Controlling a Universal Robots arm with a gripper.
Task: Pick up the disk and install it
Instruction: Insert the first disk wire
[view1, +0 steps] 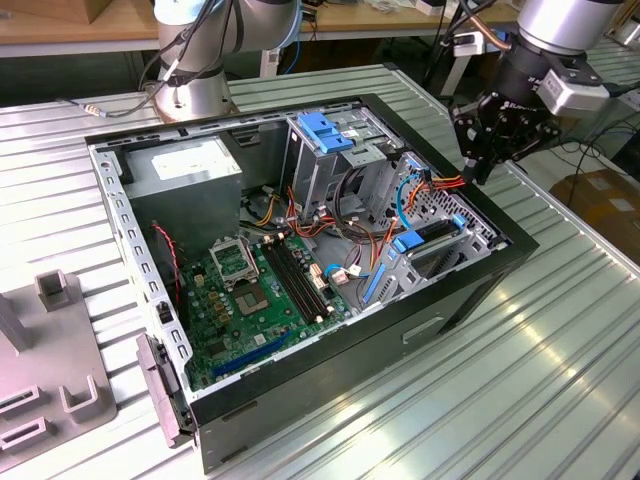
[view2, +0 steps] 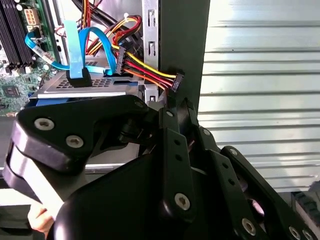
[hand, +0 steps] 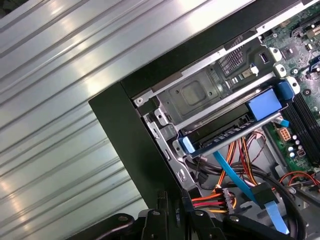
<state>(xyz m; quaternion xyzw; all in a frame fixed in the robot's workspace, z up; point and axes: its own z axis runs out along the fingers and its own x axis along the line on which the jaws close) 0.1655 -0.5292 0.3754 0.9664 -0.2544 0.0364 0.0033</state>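
Note:
The disk (view1: 438, 233), a dark slab between bright blue rails, lies in the lower drive bay at the case's corner on the exterior view's right. In the first wrist view the disk (hand: 222, 134) sits in the metal cage with its blue end tab (hand: 264, 105) toward the motherboard. My gripper (view1: 481, 168) hangs above the case's rim, just outside that bay. Its black fingers (view2: 170, 125) stand close together with nothing between them, near the end of a coloured power cable (view2: 176, 80). The fingertips (hand: 161, 202) hover over the case's black edge.
The open case (view1: 480, 270) rests on a ribbed metal table (view1: 560, 380). Inside are a grey power supply (view1: 190, 165), a blue latch piece (view1: 322, 130), the motherboard (view1: 255, 290) and loose blue and orange cables (view1: 415, 185). A grey fixture (view1: 40, 350) stands at the exterior view's left.

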